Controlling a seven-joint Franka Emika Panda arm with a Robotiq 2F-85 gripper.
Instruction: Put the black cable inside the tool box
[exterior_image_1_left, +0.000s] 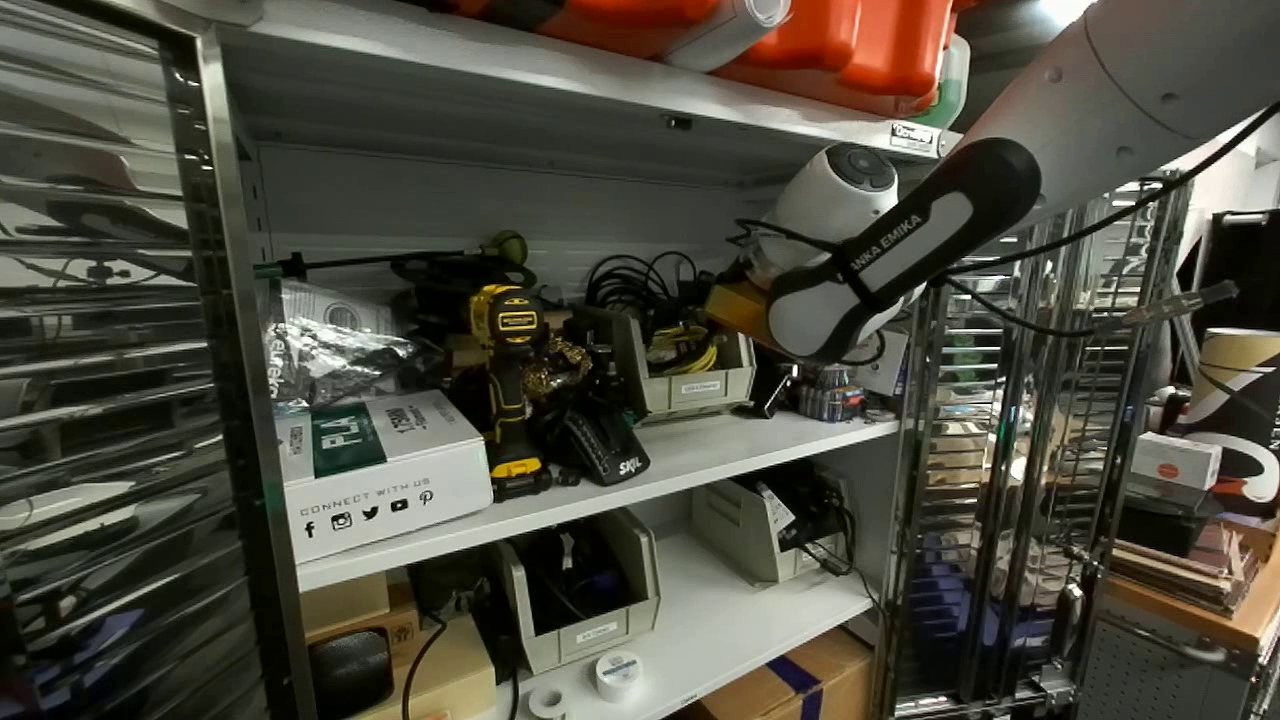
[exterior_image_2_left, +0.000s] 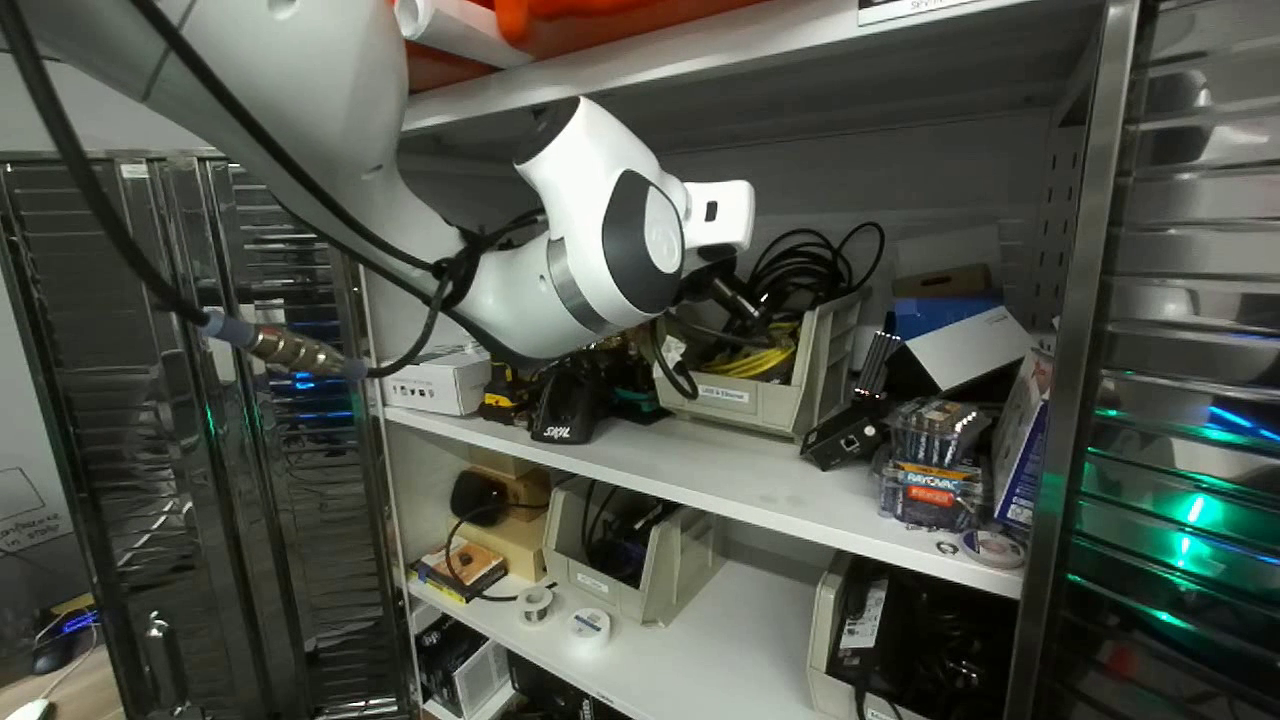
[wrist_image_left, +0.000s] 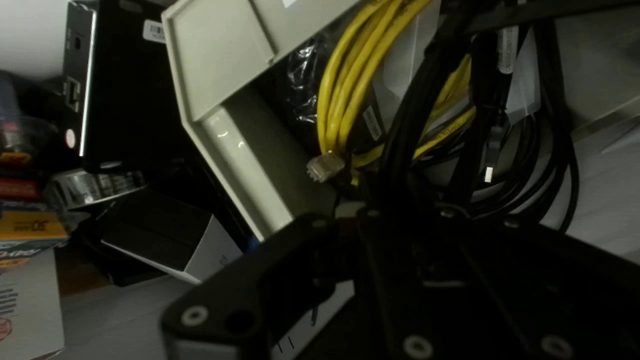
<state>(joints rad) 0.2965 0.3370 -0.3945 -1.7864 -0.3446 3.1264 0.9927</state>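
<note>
The tool box is the pale yellowish-grey bin on the upper shelf, seen in both exterior views (exterior_image_1_left: 697, 400) (exterior_image_2_left: 775, 408) and in the wrist view (wrist_image_left: 210, 55). It holds yellow cables (wrist_image_left: 345, 95) and dark cords. My gripper (wrist_image_left: 407, 200) is low over the bin's opening; in an exterior view (exterior_image_2_left: 742, 303) it is partly hidden by the arm. Its fingers are close together, and black cord runs up from between them. The black cable (wrist_image_left: 407, 130) appears pinched there; a loose loop (exterior_image_2_left: 685, 388) hangs at the bin's front left corner. The fingertips are very dark.
A bigger tangle of thick black cords (exterior_image_2_left: 815, 262) rises at the bin's back. A black device (exterior_image_2_left: 840, 435) and battery packs (exterior_image_2_left: 930, 485) stand on one side. A yellow-black drill (exterior_image_1_left: 510, 390) and a white-green carton (exterior_image_1_left: 385, 470) stand on the other. A shelf hangs above.
</note>
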